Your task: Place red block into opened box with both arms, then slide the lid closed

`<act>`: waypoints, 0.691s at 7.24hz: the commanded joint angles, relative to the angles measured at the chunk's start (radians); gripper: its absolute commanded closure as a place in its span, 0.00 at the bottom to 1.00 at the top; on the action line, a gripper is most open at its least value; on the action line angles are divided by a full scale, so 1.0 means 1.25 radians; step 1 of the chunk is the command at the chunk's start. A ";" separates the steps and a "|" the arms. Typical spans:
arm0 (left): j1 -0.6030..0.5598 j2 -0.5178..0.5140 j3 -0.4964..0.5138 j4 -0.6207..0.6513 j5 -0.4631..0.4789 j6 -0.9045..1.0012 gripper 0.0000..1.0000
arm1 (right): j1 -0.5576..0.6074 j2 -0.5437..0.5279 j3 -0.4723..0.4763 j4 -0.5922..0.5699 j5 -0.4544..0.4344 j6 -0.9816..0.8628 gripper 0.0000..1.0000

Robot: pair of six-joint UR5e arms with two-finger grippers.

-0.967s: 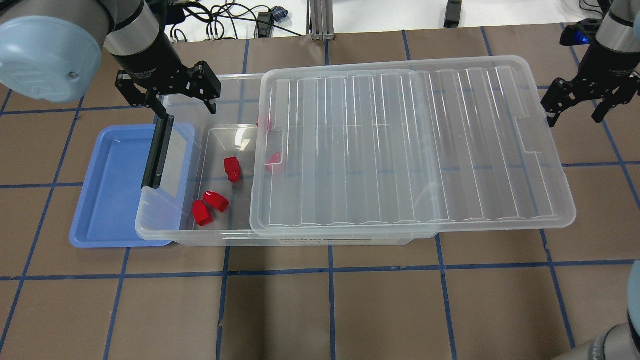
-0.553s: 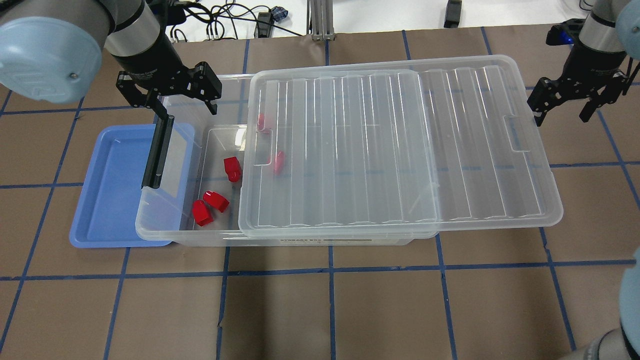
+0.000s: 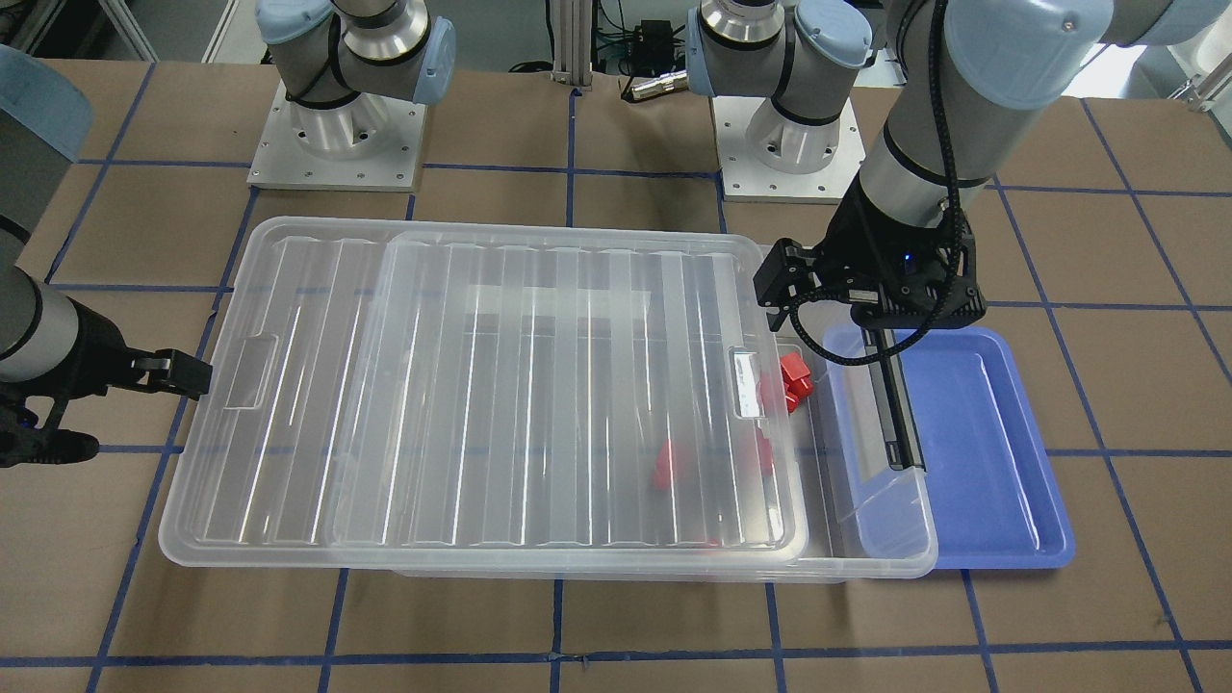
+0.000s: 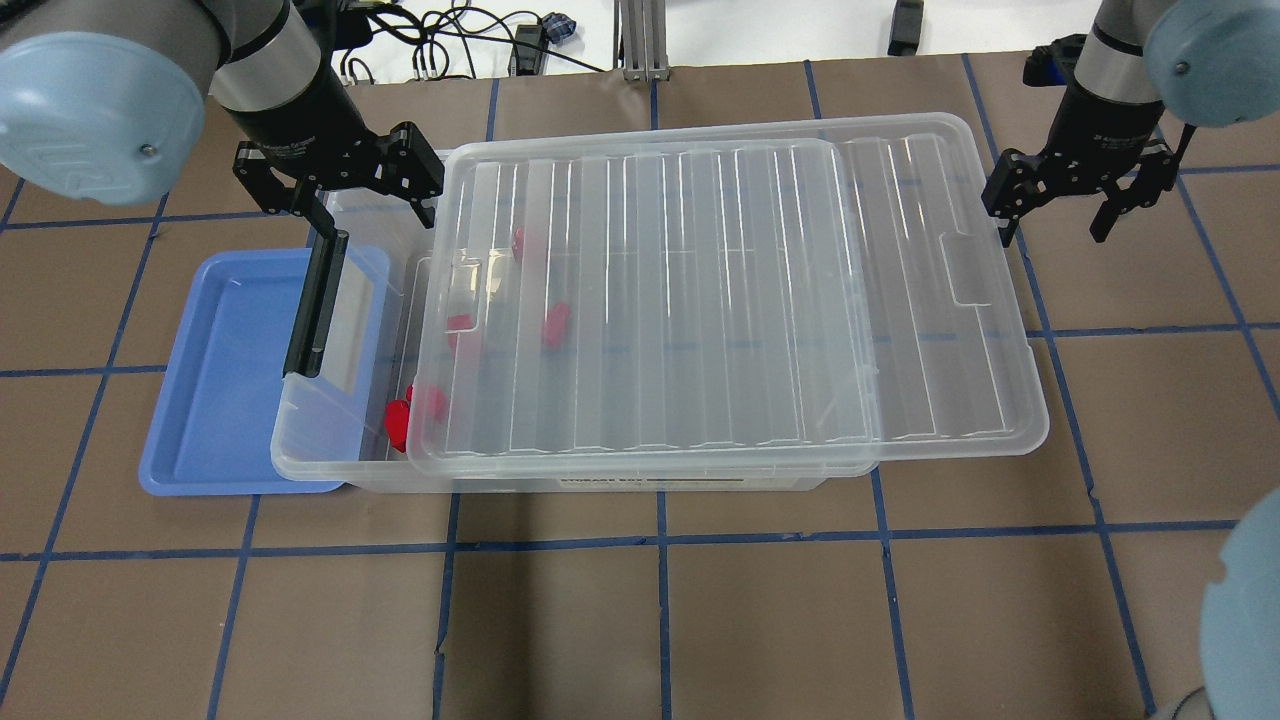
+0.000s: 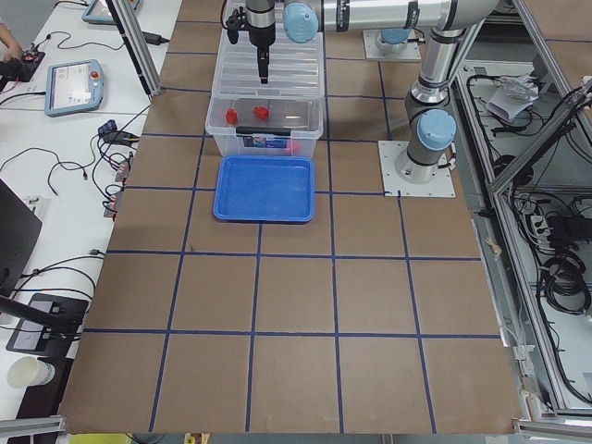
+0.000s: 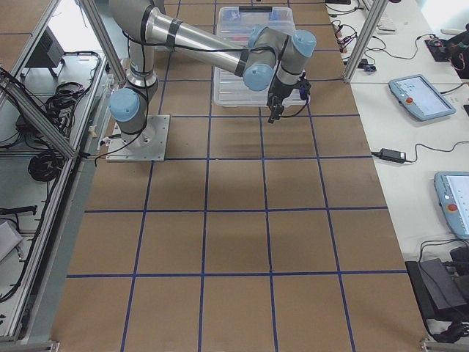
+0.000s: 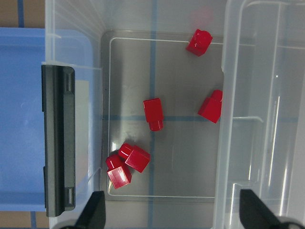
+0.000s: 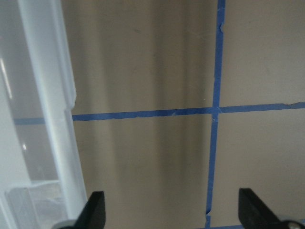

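The clear box (image 4: 320, 455) lies lengthwise on the table, its black clip bar (image 4: 315, 305) flipped up at the left end. The ribbed clear lid (image 4: 700, 300) covers most of it and overhangs the right end. Several red blocks (image 7: 154, 113) lie on the box floor; one red block (image 4: 398, 420) still peeks out at the lid's left edge, and others show through the lid. My left gripper (image 4: 350, 205) hangs open above the box's uncovered left end. My right gripper (image 4: 1052, 225) is open, one finger against the lid's right short edge (image 8: 52, 119).
A blue tray (image 4: 220, 380) lies against the box's left end, partly under it. Cables (image 4: 470, 50) run along the table's far edge. Both arm bases (image 3: 337, 144) stand behind the box in the front-facing view.
The lid has slid left over the box and now covers more of the red blocks. My right gripper moved left with the lid's right edge. My left gripper has stayed put.
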 commanded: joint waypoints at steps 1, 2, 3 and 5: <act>0.000 0.009 0.000 -0.005 0.005 0.004 0.00 | 0.047 0.003 0.000 -0.001 0.022 0.078 0.00; 0.000 0.012 0.005 -0.005 0.006 0.005 0.00 | 0.073 0.003 0.000 -0.006 0.022 0.117 0.00; 0.001 0.015 0.007 -0.007 0.006 0.012 0.00 | 0.089 0.003 0.000 -0.006 0.023 0.140 0.00; 0.004 0.021 0.008 -0.021 0.007 0.016 0.00 | 0.105 0.003 0.000 -0.006 0.023 0.147 0.00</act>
